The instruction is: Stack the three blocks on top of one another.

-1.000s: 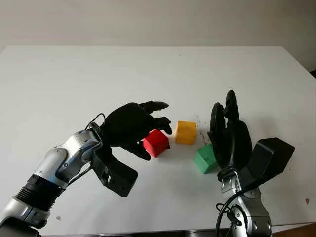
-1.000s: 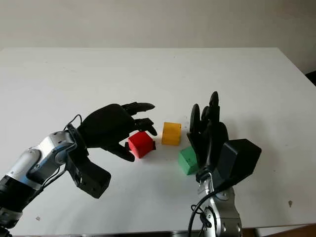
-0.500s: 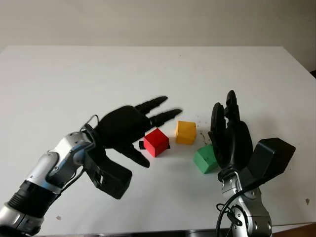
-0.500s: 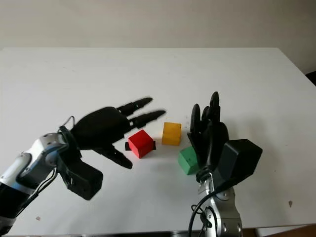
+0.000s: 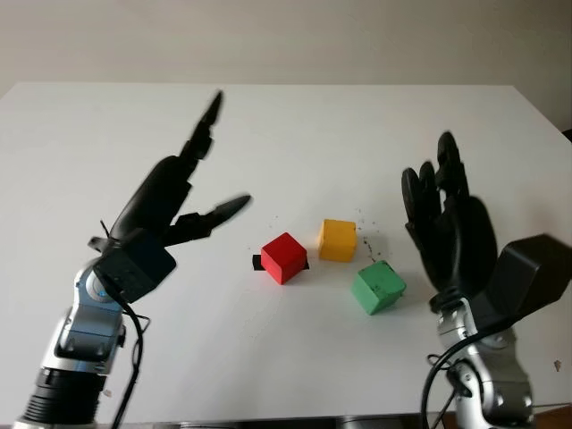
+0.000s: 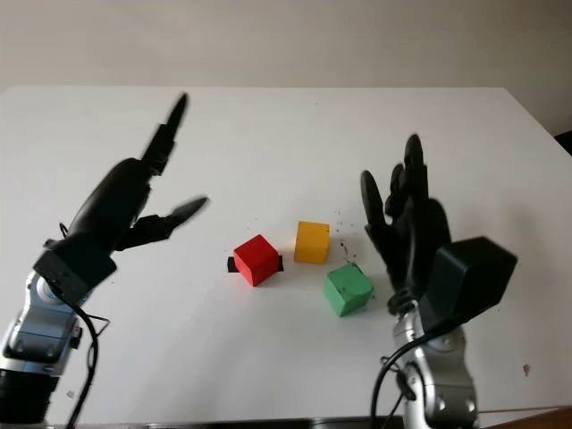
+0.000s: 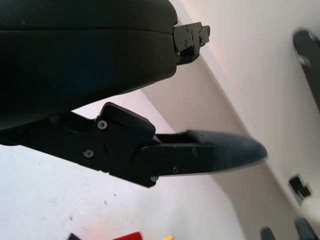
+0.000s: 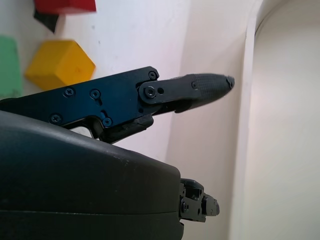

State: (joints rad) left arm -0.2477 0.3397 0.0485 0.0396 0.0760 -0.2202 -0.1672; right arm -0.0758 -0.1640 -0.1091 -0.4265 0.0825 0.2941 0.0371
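Three blocks lie apart on the white table (image 5: 268, 125): a red block (image 5: 284, 257) at the left, a yellow block (image 5: 337, 239) just right of and behind it, and a green block (image 5: 378, 287) nearest me on the right. My left hand (image 5: 183, 192) is raised above the table to the left of the red block, open and holding nothing. My right hand (image 5: 447, 223) stands upright to the right of the green block, open and clear of it. The right wrist view takes in the yellow block (image 8: 59, 64), the red block (image 8: 65, 5) and the green block (image 8: 8, 65).
A small black scrap (image 5: 257, 262) lies against the red block's left side. Dark specks (image 5: 366, 241) dot the table between the yellow and green blocks. The table's front edge runs just before my arms.
My left hand has lifted up and away to the left from over the red block, leaving it on the table. My right hand has drawn back to the right from the green block.
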